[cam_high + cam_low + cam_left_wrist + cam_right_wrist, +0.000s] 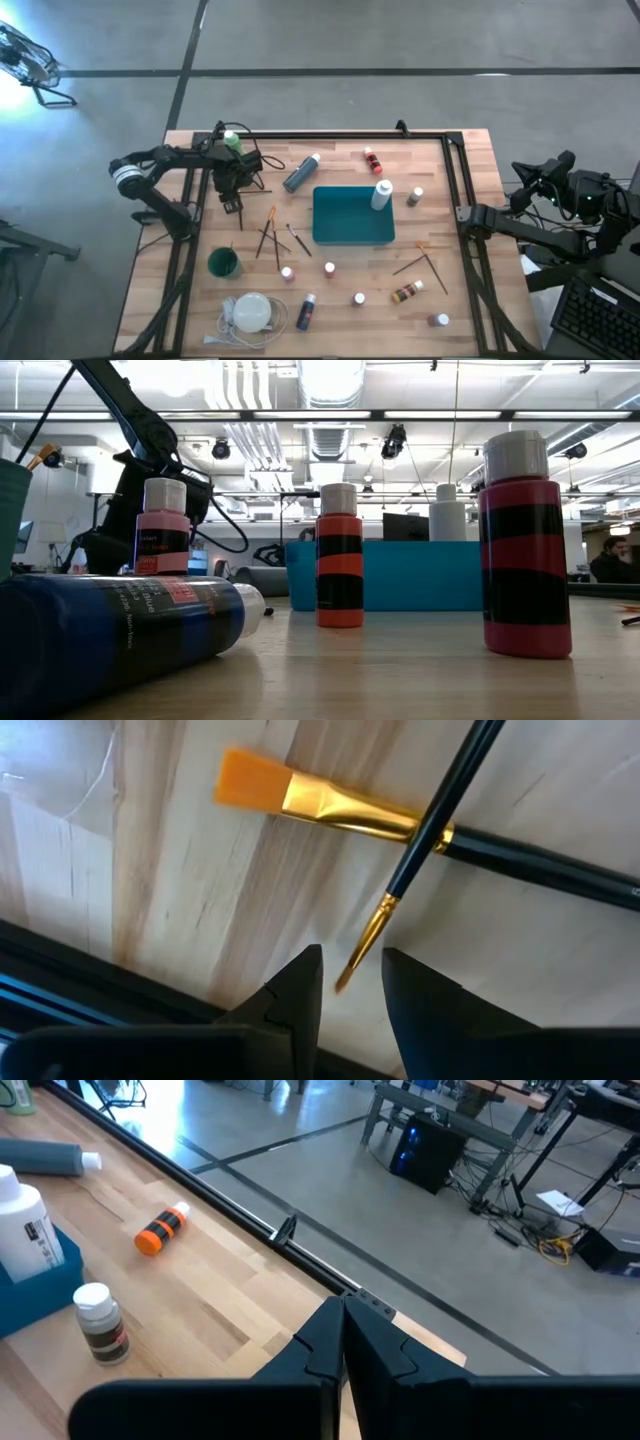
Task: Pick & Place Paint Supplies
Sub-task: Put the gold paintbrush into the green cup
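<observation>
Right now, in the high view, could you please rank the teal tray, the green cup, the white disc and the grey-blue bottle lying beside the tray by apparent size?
1. teal tray
2. white disc
3. grey-blue bottle and green cup: similar, too close to rank.

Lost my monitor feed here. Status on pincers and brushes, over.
Left pincer part open, empty, low over thin brush crossing flat brush. Right pincer shut, waiting at table's right edge. Nothing in the way.
</observation>
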Robot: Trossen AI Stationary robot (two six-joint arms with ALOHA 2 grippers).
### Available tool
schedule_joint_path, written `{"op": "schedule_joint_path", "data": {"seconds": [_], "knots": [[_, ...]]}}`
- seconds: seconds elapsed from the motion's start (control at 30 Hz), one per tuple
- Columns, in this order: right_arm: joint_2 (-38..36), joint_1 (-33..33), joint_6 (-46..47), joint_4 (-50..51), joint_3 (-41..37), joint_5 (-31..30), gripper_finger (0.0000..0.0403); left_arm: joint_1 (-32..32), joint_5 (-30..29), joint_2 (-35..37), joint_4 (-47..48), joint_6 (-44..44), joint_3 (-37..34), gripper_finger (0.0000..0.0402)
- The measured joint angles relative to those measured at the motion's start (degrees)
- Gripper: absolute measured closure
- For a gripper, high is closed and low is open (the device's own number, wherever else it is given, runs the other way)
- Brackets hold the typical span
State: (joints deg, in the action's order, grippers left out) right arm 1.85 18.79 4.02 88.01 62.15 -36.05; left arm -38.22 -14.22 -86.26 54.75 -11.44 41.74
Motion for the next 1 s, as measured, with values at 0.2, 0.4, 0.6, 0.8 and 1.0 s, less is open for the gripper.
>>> {"op": "schedule_joint_path", "data": {"seconds": [0.2, 0.4, 0.6, 0.8, 1.0], "knots": [[0.00, 0.00, -0.03, 0.00, 0.00, 0.00, 0.0394, -0.03, -0.08, 0.00, -0.23, -0.13, 0.00, 0.0290], [0.00, -0.01, -0.14, 0.00, 0.00, 0.00, 0.0394, -0.04, -0.51, 0.02, -0.27, -0.13, 0.00, 0.0307], [0.00, 0.00, -0.08, 0.00, 0.00, 0.00, 0.0394, -0.04, -0.85, 0.02, -0.29, -0.07, 0.00, 0.0375], [0.00, -0.02, -0.01, 0.00, 0.00, 0.00, 0.0394, -0.04, -0.83, 0.11, -0.27, -0.07, 0.00, 0.0395], [0.00, 0.00, -0.11, 0.00, 0.00, 0.00, 0.0394, 0.07, -1.24, 2.42, 2.84, -0.40, 1.32, 0.0398]]}}
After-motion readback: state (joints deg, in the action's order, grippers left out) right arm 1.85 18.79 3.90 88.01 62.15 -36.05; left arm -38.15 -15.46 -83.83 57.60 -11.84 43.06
